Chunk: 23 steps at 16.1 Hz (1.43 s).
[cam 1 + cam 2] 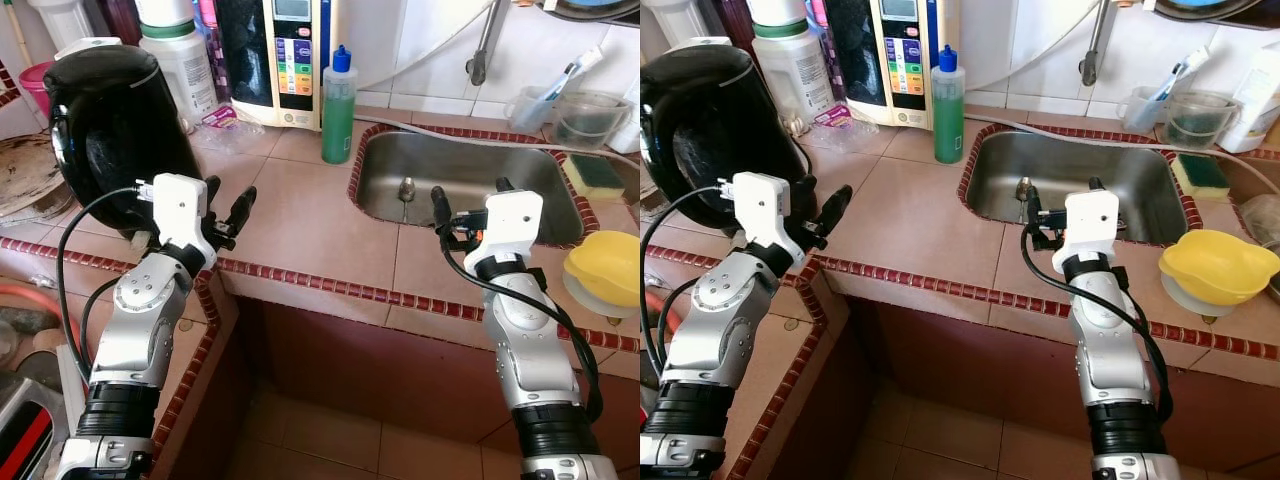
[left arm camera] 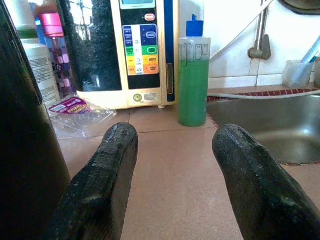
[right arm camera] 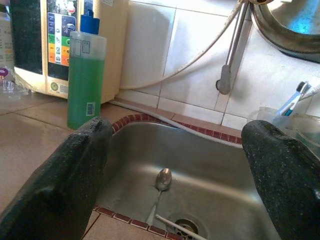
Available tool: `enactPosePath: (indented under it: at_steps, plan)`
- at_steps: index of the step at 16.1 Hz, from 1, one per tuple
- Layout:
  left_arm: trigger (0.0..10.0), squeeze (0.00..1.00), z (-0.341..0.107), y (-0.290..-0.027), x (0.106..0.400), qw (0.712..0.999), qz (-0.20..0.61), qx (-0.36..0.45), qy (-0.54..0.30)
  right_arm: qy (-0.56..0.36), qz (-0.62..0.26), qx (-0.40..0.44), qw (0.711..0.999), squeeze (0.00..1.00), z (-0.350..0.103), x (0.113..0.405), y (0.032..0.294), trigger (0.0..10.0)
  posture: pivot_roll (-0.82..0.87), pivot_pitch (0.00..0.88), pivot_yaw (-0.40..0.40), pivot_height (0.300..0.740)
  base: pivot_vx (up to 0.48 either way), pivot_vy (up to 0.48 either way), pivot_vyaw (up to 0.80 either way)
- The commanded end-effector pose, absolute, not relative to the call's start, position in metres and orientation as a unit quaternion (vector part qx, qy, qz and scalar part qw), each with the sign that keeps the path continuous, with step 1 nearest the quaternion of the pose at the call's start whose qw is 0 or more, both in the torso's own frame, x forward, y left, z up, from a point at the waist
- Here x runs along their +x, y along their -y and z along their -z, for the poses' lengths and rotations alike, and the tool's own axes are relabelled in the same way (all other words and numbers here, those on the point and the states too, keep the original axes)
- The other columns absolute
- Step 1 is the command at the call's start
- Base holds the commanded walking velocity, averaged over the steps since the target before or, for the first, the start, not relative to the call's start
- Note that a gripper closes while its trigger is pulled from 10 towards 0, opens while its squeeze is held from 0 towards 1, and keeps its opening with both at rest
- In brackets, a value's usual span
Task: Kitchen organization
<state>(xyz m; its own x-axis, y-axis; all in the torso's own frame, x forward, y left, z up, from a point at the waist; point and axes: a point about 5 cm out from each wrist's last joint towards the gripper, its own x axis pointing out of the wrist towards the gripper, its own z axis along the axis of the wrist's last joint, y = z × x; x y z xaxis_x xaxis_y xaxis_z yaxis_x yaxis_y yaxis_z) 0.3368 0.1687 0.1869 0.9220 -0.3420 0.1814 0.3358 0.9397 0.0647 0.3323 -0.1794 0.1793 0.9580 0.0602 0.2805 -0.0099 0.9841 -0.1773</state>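
Note:
My left gripper [image 1: 229, 195] hovers open over the tiled counter [image 1: 300, 215], right beside a black kettle [image 1: 110, 130]. It faces a green soap bottle with a blue cap [image 2: 192, 75] that stands upright at the sink's left corner. At the near rim of the steel sink [image 1: 520, 205], my right gripper [image 1: 470, 192] is open with nothing between its fingers. In the basin lies a spoon [image 3: 162, 178], with a thin stick near the drain [image 3: 187, 226].
A cream water appliance [image 1: 285, 60] and jars stand against the back wall. A clear plastic pack [image 2: 80, 112] lies before it. A yellow bowl [image 1: 603, 262] sits on the counter right of the sink. A sponge [image 1: 597, 172] and a clear tub [image 1: 590, 115] are behind.

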Motion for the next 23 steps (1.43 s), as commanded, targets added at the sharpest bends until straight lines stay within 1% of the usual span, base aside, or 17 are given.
enactPosePath:
  at_steps: [1, 3, 23]
  plan:
    - [10.0, 0.0, -0.1936, -0.1691, 0.3357, 0.978, 0.178, 0.016, 0.109, 0.139, -0.017, -0.091, 0.986, 0.0, -0.1791, 0.3337, 0.1803, 10.0, -0.17, 0.0, 0.027, 0.74, 0.0, -0.326, -0.64]
    - [10.0, 0.0, -0.1938, -0.17, 0.3358, 0.978, 0.176, 0.012, 0.11, 0.143, -0.019, -0.093, 0.985, 0.0, -0.179, 0.3324, 0.1804, 10.0, -0.17, 0.0, 0.026, 0.74, 0.0, -0.401, -0.57]
    - [10.0, 0.0, -0.1946, -0.1704, 0.3378, 0.98, 0.166, 0.005, 0.112, 0.157, -0.028, -0.107, 0.981, 0.0, -0.184, 0.3331, 0.1815, 10.0, -0.18, 0.0, 0.017, 0.74, 0.0, -0.37, 0.0]
